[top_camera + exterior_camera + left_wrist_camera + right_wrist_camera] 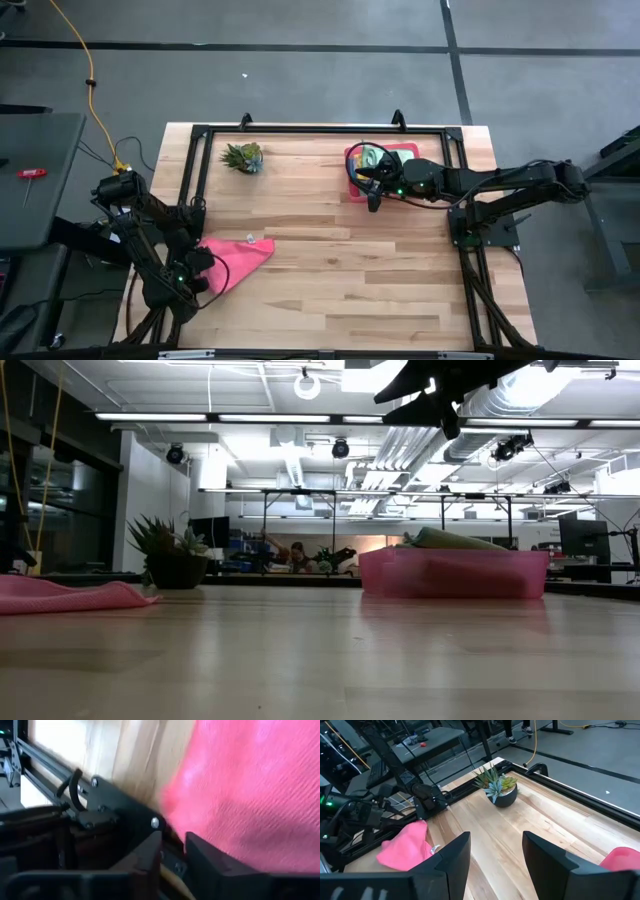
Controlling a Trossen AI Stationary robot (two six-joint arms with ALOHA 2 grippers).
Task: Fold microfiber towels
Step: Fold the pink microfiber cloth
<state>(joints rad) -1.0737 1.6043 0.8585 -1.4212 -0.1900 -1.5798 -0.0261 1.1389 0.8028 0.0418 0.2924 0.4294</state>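
While the high view hides it, left wrist cam shows left gripper (172,852) jaws apart, not pinching pink towel (250,790); right's apart too.

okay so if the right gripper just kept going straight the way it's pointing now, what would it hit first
Probably bare table. The right gripper, open and empty, hangs above the pink tray and aims down across the wood. The potted plant and pink towel sit off to either side, though depth is unclear.

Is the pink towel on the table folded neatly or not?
Not neatly: the pink towel lies as a rumpled wedge, tapering to a point, with one end under the left gripper.
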